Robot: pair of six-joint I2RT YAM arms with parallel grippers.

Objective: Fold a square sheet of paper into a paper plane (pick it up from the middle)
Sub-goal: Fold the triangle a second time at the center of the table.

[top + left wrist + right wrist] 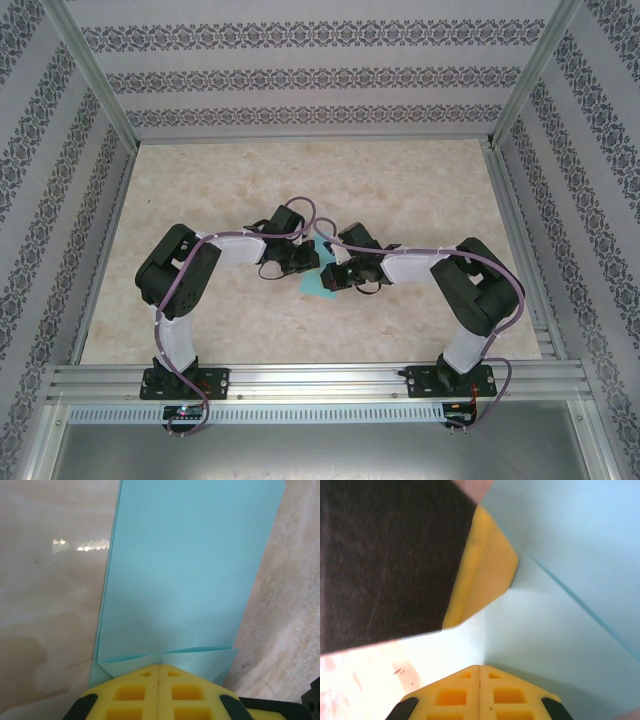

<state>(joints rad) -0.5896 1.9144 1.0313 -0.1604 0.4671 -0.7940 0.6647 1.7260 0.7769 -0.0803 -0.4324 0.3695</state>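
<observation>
I see the left gripper [159, 672] and right gripper [480, 672] clenched, tips on the thin turquoise-blue creased sheet of paper [185, 570] ahead of their jaws, so I'd press evenly without dragging.

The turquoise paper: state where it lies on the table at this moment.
In the top view the turquoise paper lies near the table's middle, between the left gripper on its left and the right gripper on its right.

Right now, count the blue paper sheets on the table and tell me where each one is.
1. The blue paper lies mid-table, partly folded, between the left gripper and the right gripper. Anything under the arms would be hidden.
</observation>
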